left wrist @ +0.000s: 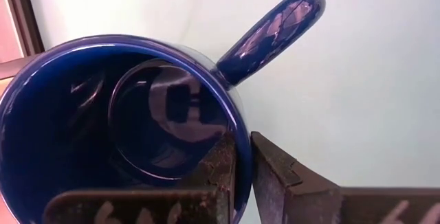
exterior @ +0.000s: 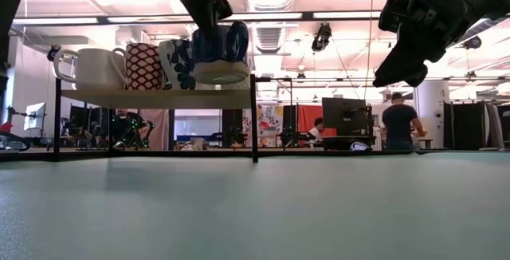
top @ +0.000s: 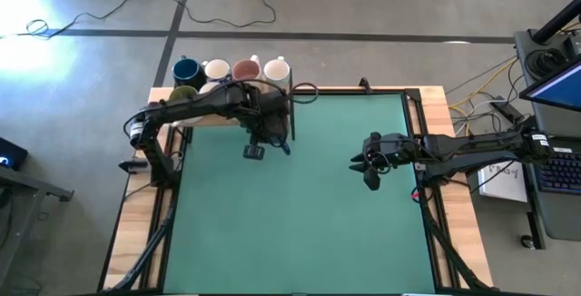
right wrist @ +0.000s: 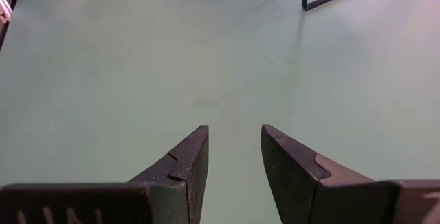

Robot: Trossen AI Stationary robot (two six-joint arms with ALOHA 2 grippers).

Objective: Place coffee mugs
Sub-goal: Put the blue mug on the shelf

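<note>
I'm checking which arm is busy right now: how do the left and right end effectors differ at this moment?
The left end effector is shut on the rim of a dark blue mug, one finger inside it; the right end effector is open and holds nothing. The left one hangs by the raised shelf of mugs; the right one hovers over the bare green mat. Both are off the table.

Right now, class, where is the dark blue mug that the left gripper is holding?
The dark blue mug hangs in the left gripper, pinched by its rim, above the green mat at the table's far left, just in front of the shelf of mugs.
</note>
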